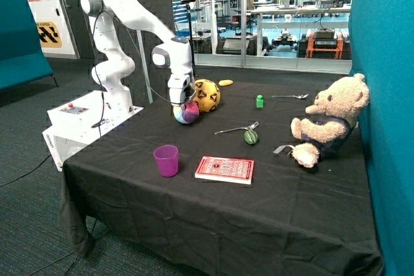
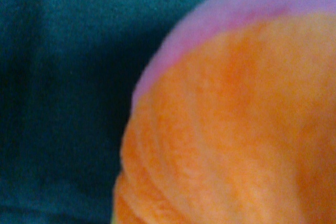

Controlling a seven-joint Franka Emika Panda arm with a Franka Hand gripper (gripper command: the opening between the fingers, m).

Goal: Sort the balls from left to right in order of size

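Jaws: state hidden, my gripper (image 1: 183, 105) sits down on the multicoloured soft ball (image 1: 187, 114) near the table's far edge, touching the yellow patterned ball (image 1: 207, 95); small green ball (image 1: 251, 137) mid-table, sorting unfinished.

Robotics lab: glass partition (image 1: 272, 17), workbenches (image 1: 304, 27) w/ equipment behind.

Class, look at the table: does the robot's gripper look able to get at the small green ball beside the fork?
Probably yes. The gripper is at the multicoloured ball, and the green ball lies exposed from above, with only the fork close beside it.
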